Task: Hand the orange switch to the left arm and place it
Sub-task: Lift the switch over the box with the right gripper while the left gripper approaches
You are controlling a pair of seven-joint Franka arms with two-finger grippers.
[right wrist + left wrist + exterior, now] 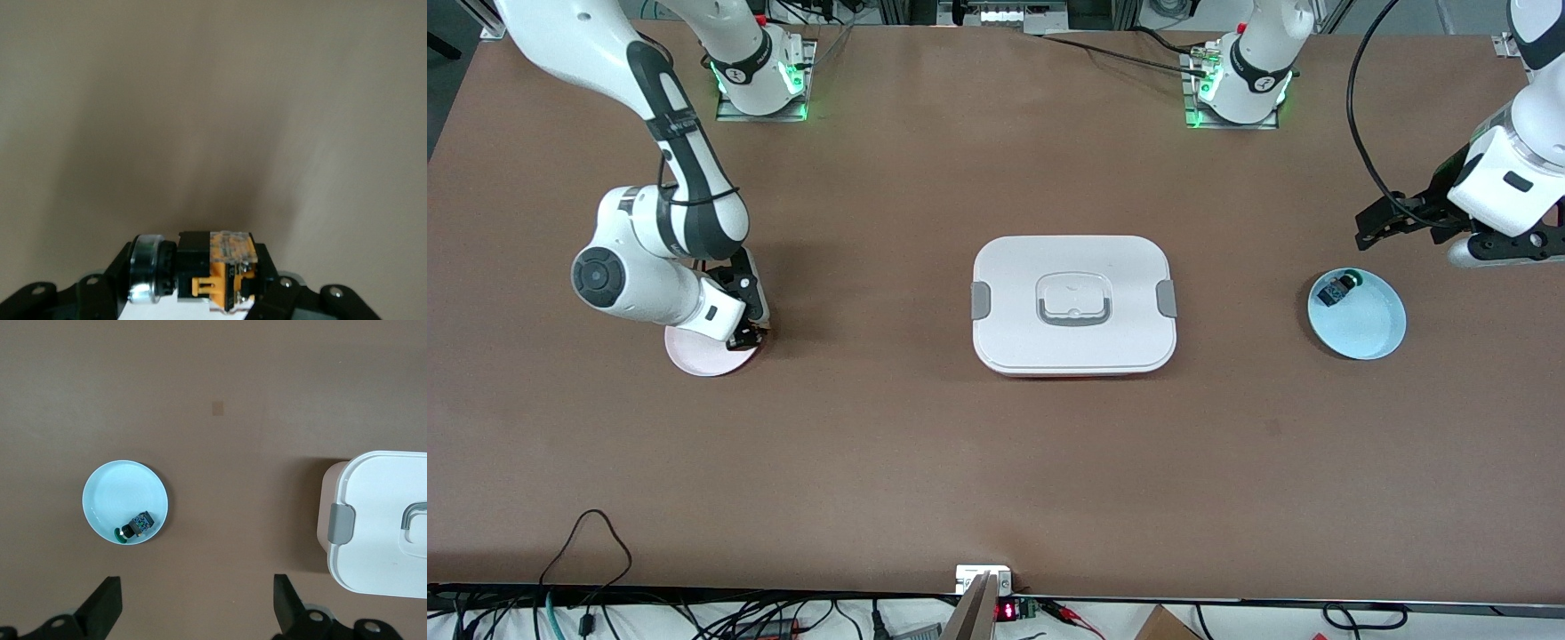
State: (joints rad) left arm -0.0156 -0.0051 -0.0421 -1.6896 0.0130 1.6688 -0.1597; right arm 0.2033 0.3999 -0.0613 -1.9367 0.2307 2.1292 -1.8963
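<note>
The orange switch [223,270] has a black top with a silver ring and an orange body. It lies sideways between the fingers of my right gripper [749,336], which is shut on it, right at the rim of the pink plate [698,356] at the right arm's end of the table. My left gripper [1376,227] is open and empty in the air above the table, beside the blue plate [1365,329]. Its fingers [103,607] stand wide apart. The white box [1073,258] sits mid-table between the two plates and also shows in the left wrist view [380,520].
A black switch with a green cap [1339,289] lies in the blue plate [117,490] at its edge, also seen in the left wrist view [137,525]. Cables and a small device lie along the table edge nearest the front camera.
</note>
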